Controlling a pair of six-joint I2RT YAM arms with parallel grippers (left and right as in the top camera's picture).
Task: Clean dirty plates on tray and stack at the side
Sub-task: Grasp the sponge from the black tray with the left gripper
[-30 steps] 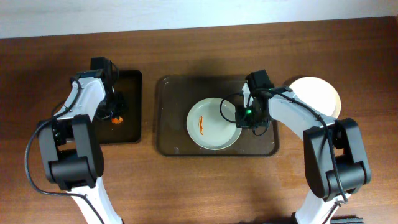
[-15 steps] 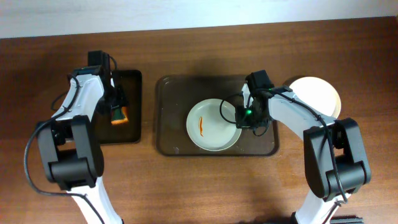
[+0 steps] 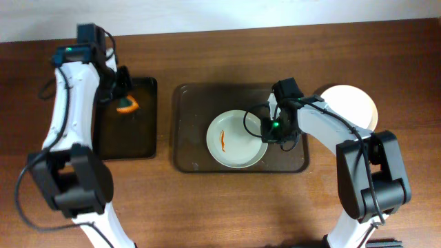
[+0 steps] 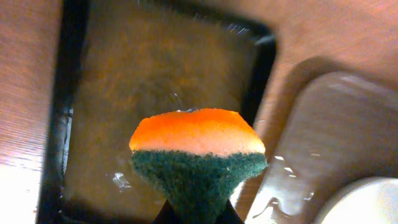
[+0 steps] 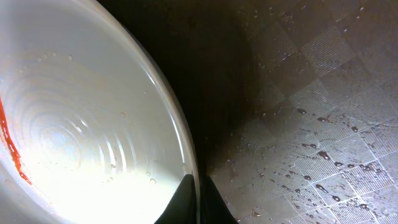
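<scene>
A white plate (image 3: 234, 138) with an orange-red smear (image 3: 223, 138) lies on the dark brown tray (image 3: 189, 124). My right gripper (image 3: 267, 132) is shut on this plate's right rim; the wrist view shows the rim (image 5: 180, 134) pinched between the fingertips (image 5: 196, 208) and the smear (image 5: 11, 149) at the far left. Another white plate (image 3: 355, 103) lies on the table right of the tray, partly hidden by my right arm. My left gripper (image 3: 122, 96) is shut on an orange and green sponge (image 4: 198, 155) and holds it above the black tray (image 3: 141, 138).
The smaller black tray (image 4: 68, 118) is wet and lies left of the brown tray, whose corner (image 4: 329, 143) shows in the left wrist view. The brown tray floor (image 5: 323, 124) carries water drops. Bare wooden table (image 3: 220, 207) lies in front.
My left gripper has lifted the sponge off the black tray and moved back, toward the tray's far end. My right gripper and the plate have not moved.
</scene>
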